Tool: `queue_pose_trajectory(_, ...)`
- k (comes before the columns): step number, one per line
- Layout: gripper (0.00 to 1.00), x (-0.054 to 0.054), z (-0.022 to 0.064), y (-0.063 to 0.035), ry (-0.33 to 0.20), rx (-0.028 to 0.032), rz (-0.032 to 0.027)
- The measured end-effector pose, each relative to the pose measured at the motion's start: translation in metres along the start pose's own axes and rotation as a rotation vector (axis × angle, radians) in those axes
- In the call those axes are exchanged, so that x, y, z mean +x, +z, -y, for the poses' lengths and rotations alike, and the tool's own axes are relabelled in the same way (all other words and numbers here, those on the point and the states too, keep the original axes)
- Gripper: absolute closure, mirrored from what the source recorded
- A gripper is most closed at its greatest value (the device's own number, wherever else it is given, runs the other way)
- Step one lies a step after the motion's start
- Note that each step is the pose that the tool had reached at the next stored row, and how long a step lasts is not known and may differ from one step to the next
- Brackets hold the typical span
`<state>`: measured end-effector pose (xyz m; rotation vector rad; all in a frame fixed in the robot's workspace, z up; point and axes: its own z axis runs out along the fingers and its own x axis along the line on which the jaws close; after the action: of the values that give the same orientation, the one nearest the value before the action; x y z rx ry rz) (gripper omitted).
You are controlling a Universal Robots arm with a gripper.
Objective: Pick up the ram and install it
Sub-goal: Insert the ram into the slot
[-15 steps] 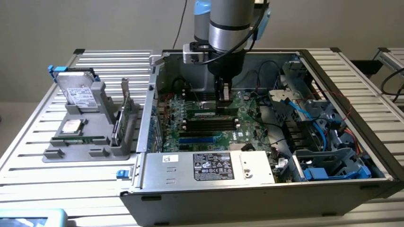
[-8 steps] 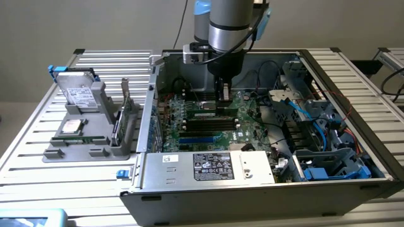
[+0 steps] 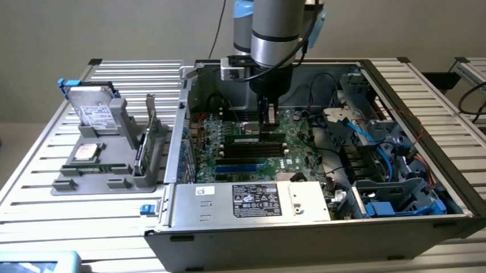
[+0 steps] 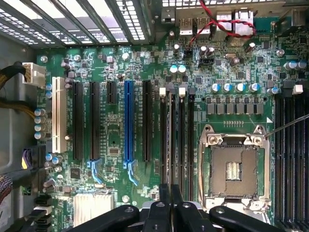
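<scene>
Apparently past pickup: holding ram (image 3: pixel 247 138) edge-down in closed gripper (image 3: pixel 267 132), right at black memory slots (image 3: pixel 251 151) near middle of motherboard (image 3: pixel 205 166), not yet released, full seating impossible to confirm.

Silver-grey cylindrical arm (image 3: pixel 277 23), light-blue joint cap (image 3: pixel 243 10), black hand (image 3: pixel 267 129).

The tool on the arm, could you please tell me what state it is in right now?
Tool: closed on the memory stick, at the memory slots.
</scene>
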<state>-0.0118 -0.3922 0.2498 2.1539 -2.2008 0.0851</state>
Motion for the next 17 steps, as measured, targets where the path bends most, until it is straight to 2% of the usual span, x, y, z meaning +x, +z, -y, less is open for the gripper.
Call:
queue_pose_trajectory(6, 0.87, -0.0005, 0.0001, 0.0065, 0.0, -0.0003, -0.0012)
queue_pose_trajectory(17, 0.87, 0.0011, 0.0001, 0.0097, 0.0, -0.0005, -0.0043)
